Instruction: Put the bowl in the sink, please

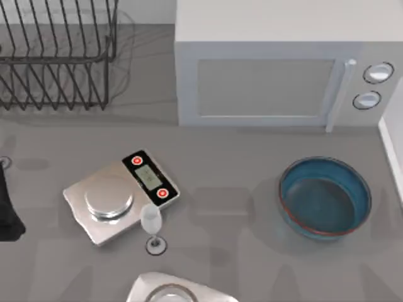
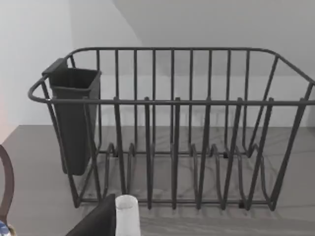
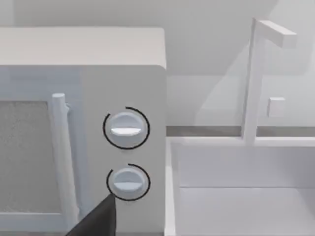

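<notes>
The bowl (image 1: 324,198) is wide, deep and glossy blue with a thin reddish-brown rim. It stands upright on the grey counter at the right, in front of the microwave. The white sink (image 3: 246,196) lies just right of the microwave, with its edge (image 1: 391,141) at the top view's right border, beside the bowl. My left arm (image 1: 6,211) is a dark shape at the left border, far from the bowl. A dark part of my left gripper (image 2: 98,221) faces the dish rack. A dark part of my right gripper (image 3: 98,221) faces the microwave's knobs.
A white microwave (image 1: 277,69) stands at the back and a black wire dish rack (image 1: 56,53) at the back left. A silver kitchen scale (image 1: 119,195) and a small clear stemmed glass (image 1: 152,223) sit left of centre. A grey object (image 1: 176,292) lies at the front edge. A white faucet (image 3: 256,78) rises behind the sink.
</notes>
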{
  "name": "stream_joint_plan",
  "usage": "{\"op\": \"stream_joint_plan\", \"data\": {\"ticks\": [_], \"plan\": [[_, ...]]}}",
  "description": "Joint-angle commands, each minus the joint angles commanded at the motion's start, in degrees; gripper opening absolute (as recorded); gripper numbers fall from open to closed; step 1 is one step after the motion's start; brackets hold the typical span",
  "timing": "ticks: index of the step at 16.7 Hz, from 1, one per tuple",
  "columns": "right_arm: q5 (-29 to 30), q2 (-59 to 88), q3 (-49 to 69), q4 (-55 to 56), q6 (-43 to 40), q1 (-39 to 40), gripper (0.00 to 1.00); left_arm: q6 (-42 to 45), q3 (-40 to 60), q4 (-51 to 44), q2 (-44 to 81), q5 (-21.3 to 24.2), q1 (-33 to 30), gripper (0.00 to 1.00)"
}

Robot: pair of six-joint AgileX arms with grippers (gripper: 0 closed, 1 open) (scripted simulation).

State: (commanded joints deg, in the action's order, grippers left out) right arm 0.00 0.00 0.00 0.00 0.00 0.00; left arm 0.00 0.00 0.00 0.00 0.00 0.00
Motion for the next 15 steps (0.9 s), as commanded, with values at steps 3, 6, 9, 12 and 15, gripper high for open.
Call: {"op": "stream_joint_plan", "data": {"ticks": [3,6,9,12,15], "plan": [[-0.02,0.61,0.62,-0.56,0.15,0.15,1.0,0.0,0.0,0.0,0.0,0.0,0.0,1.0],[-0.06,6.02,6.02,-5.21,1.38,1.26,1.0,0.0,0.0,0.0,0.0,0.0,0.0,1.0],[0.0,16.98,15.89,-13.4,3.44,3.03,1.0,0.0,0.0,0.0,0.0,0.0,0.0,1.0],[0.13,32.95,28.01,-23.97,5.84,5.28,1.0,0.0,0.0,0.0,0.0,0.0,0.0,1.0],[0.28,51.33,40.8,-35.63,8.35,7.78,1.0,0.0,0.0,0.0,0.0,0.0,0.0,1.0]]}}
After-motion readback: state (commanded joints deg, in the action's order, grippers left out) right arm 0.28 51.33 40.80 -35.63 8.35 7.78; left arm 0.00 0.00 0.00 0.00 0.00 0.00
